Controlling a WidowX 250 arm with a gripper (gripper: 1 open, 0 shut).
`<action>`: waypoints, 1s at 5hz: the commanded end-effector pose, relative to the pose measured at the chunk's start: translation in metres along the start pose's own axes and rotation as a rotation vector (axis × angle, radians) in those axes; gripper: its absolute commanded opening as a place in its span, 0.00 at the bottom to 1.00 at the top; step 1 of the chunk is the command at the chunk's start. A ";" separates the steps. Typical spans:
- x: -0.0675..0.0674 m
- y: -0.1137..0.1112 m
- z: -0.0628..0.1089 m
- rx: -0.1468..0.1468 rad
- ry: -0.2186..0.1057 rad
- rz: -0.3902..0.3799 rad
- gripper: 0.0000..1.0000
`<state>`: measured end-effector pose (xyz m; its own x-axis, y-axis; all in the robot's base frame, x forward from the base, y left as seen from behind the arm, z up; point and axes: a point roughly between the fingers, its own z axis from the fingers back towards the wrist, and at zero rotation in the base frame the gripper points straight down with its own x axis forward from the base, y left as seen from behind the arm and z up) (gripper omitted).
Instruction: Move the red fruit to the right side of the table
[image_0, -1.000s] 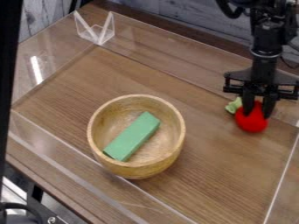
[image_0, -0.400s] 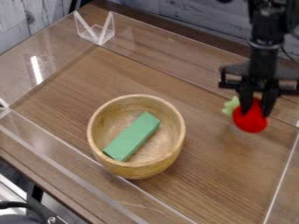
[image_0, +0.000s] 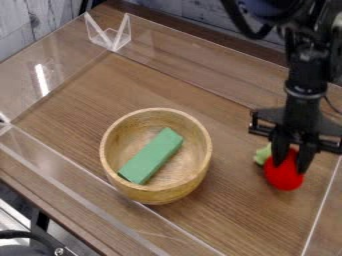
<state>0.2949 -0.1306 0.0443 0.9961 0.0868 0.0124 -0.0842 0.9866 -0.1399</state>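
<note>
Over the wood-grain table (image_0: 67, 108), at the right, my claw (image_0: 283, 160) grips the red fruit (image_0: 282, 176). I should lower gently, then release without dragging.

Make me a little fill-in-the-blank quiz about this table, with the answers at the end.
The bowl is made of ____.
Inside the bowl lies a block whose color is ____.
The claw is at the toy fruit, whose main color is ____.
In the picture, the fruit is to the ____ of the bowl.

Missing words, in order: wood; green; red; right.
</note>
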 end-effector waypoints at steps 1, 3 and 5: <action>0.000 -0.001 0.003 -0.021 -0.035 -0.030 0.00; -0.004 -0.002 -0.025 -0.019 -0.003 -0.089 1.00; -0.001 -0.023 -0.037 -0.015 0.006 -0.062 1.00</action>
<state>0.3022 -0.1518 0.0223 0.9982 0.0484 0.0348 -0.0421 0.9856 -0.1639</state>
